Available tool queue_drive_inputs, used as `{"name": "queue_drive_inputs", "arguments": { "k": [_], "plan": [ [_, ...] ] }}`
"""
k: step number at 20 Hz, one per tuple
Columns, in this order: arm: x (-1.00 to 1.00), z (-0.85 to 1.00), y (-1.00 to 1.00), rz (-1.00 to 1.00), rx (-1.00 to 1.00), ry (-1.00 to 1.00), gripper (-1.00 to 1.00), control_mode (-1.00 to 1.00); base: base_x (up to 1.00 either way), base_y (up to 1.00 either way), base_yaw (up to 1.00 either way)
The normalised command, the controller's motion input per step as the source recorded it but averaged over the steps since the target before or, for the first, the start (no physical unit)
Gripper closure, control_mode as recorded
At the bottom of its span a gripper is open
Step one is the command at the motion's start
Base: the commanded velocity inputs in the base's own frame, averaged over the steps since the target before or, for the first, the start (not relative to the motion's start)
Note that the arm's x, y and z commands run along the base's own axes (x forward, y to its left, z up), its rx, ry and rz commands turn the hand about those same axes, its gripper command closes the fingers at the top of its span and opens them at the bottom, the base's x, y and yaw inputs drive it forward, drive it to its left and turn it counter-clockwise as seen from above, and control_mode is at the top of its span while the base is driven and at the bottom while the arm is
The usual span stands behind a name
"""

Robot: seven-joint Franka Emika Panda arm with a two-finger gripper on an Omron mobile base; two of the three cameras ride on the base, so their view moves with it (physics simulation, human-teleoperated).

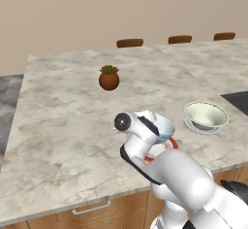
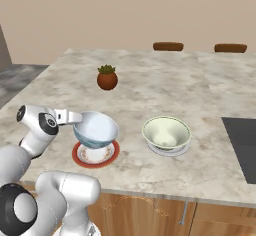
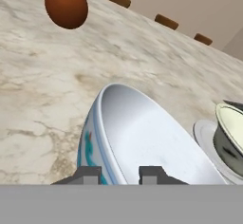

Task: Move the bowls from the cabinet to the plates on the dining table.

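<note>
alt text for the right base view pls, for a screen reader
The white arm's gripper, shut on its rim, holds a white bowl with a blue-teal pattern over a red-rimmed round plate near the front edge of a beige marble-patterned dining table. To its right a cream-white bowl sits on a pale plate; behind them stands a small terracotta potted plant.

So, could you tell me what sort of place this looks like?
Probably a kitchen dining area: a marble-patterned dining table with chair backs behind it, bowls on plates, and a potted plant.

Hand (image 3: 118, 174) apparently clamped, arm low
</note>
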Motion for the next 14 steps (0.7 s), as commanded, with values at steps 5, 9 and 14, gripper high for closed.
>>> {"name": "queue_drive_inputs", "arguments": {
  "k": [5,9,14],
  "plan": [
    [0.0,-0.02,-0.08,-0.01,-0.01,0.0,1.0,-1.0,0.0,0.0,0.0],
    [0.0,-0.04,-0.11,-0.01,-0.01,0.0,1.0,-1.0,0.0,0.0,0.0],
    [-0.16,0.0,-0.01,0.0,0.0,0.0,1.0,-1.0,0.0,0.0,0.0]
  ]
}}
